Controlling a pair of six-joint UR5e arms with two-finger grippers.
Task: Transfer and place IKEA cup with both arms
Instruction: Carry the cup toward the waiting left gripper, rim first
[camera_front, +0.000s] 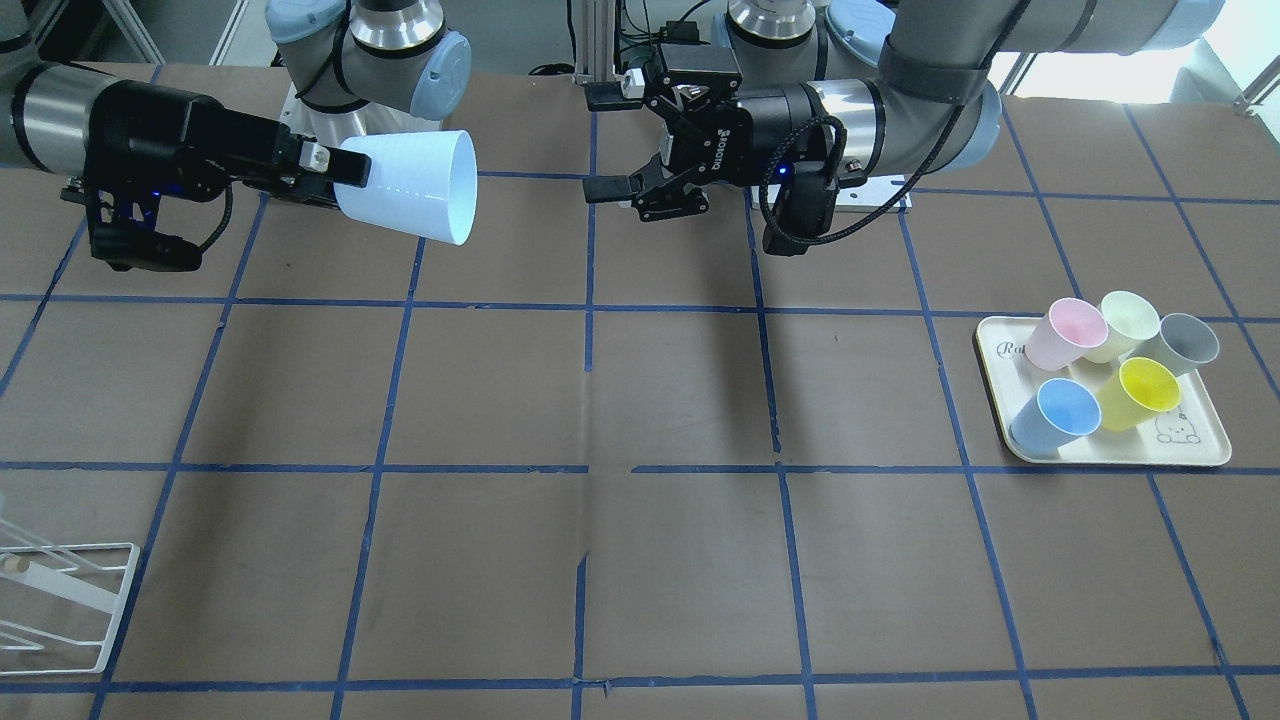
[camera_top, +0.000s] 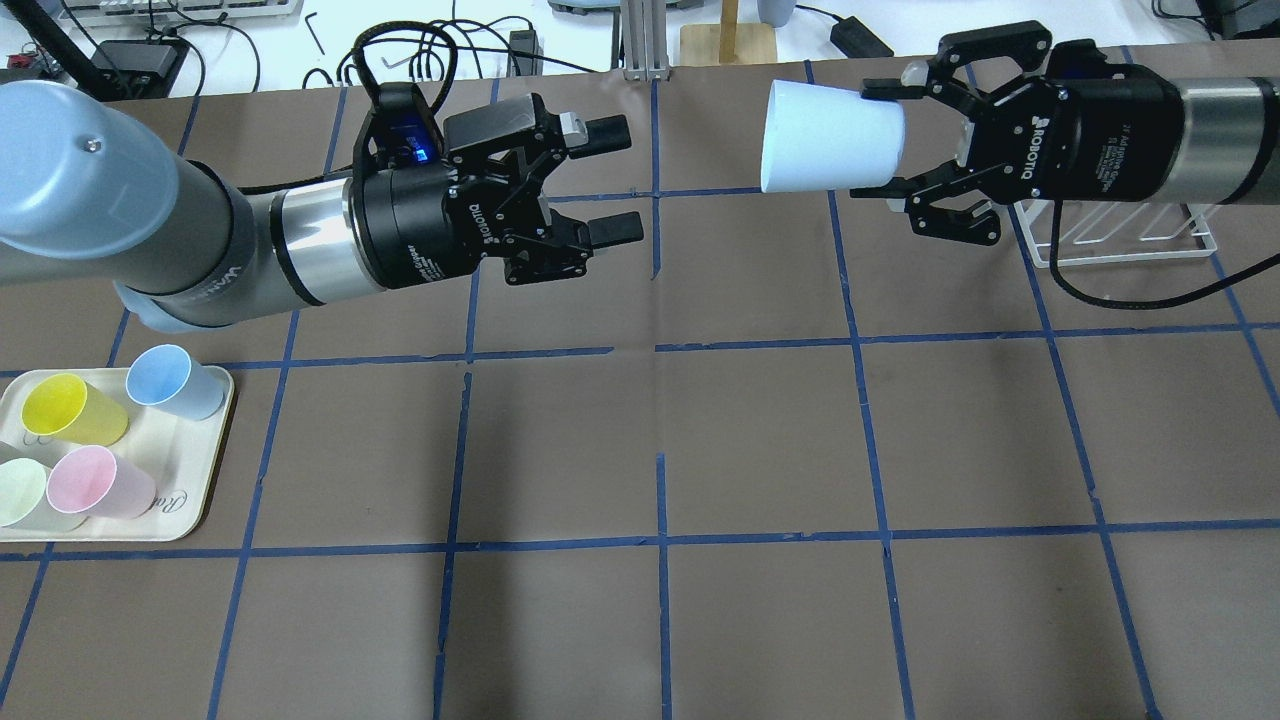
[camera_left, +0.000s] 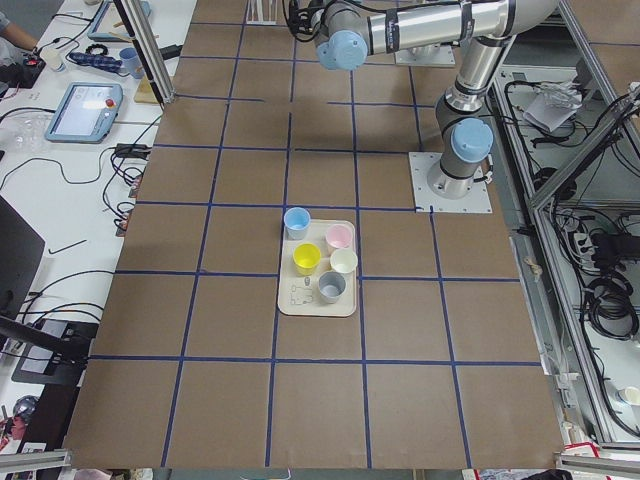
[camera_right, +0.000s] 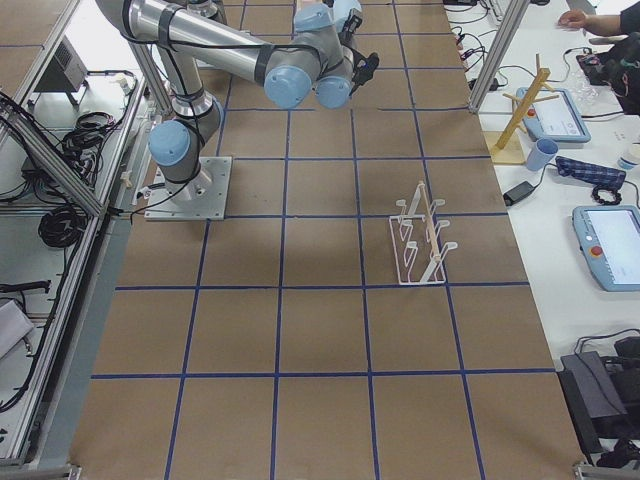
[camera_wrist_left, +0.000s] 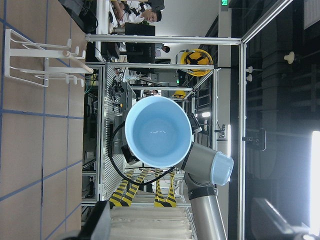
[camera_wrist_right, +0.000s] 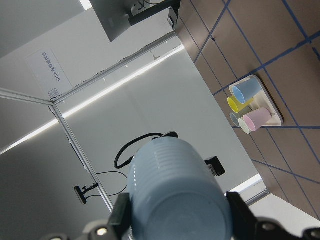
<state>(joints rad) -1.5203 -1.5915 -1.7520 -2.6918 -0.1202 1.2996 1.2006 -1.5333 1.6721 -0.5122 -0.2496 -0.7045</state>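
Observation:
The pale icy-blue IKEA cup (camera_front: 410, 185) hangs on its side in the air over the far part of the table. My right gripper (camera_front: 345, 170) is shut on the cup's base end. In the overhead view the cup (camera_top: 830, 137) sits in the right gripper (camera_top: 880, 140), rim pointing at my left gripper (camera_top: 620, 180). The left gripper (camera_front: 600, 143) is open and empty, a short gap from the rim. The left wrist view looks straight into the cup (camera_wrist_left: 158, 131). The right wrist view shows its base (camera_wrist_right: 175, 195).
A cream tray (camera_front: 1100, 455) on my left side holds several coloured cups, among them a periwinkle-blue cup (camera_front: 1060, 412) and a yellow one (camera_front: 1140, 392); the tray also shows in the overhead view (camera_top: 190, 500). A white wire rack (camera_top: 1120, 240) stands under my right arm.

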